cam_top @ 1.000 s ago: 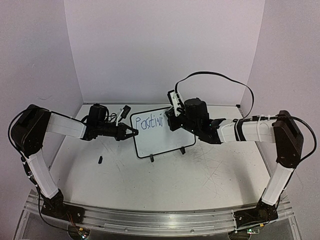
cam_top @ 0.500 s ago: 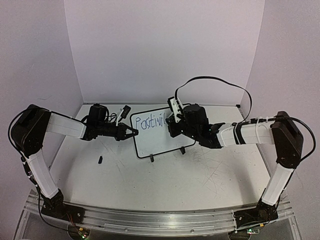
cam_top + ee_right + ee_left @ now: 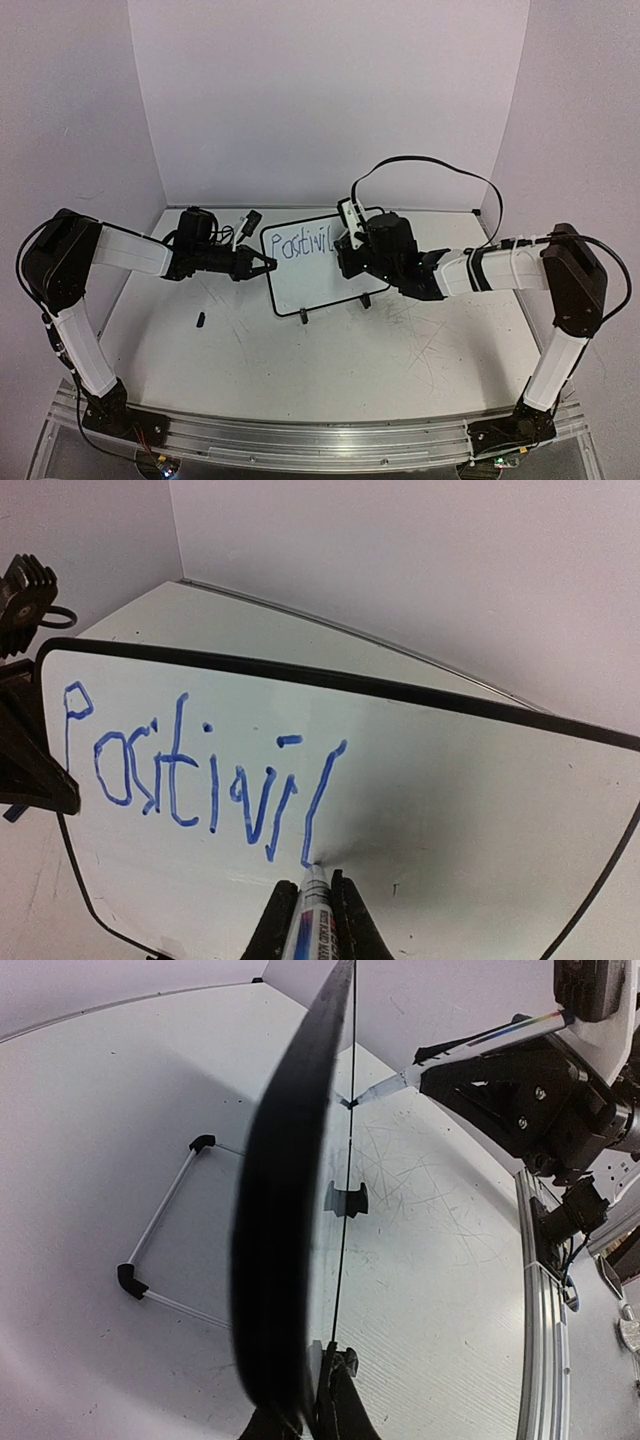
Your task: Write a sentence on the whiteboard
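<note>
White table (image 3: 350, 370) carries the whiteboard (image 3: 320, 280) upright at centre, left gripper (image 3: 262, 266) clamped on its left edge. Right gripper (image 3: 313, 895) pinches a blue marker (image 3: 310, 925), tip touching the board beside the sentence (image 3: 190, 770) (only "Positivi" written); light, even pressure suits this stroke.

We've got the whiteboard (image 3: 318, 282) standing upright on its two small black feet, with a thin black frame and rounded corners. Along its top runs the sentence (image 3: 190, 780) in blue marker: "Positivi", then one long slanted stroke, possibly a letter begun. Below that, the board is bare white.
</note>
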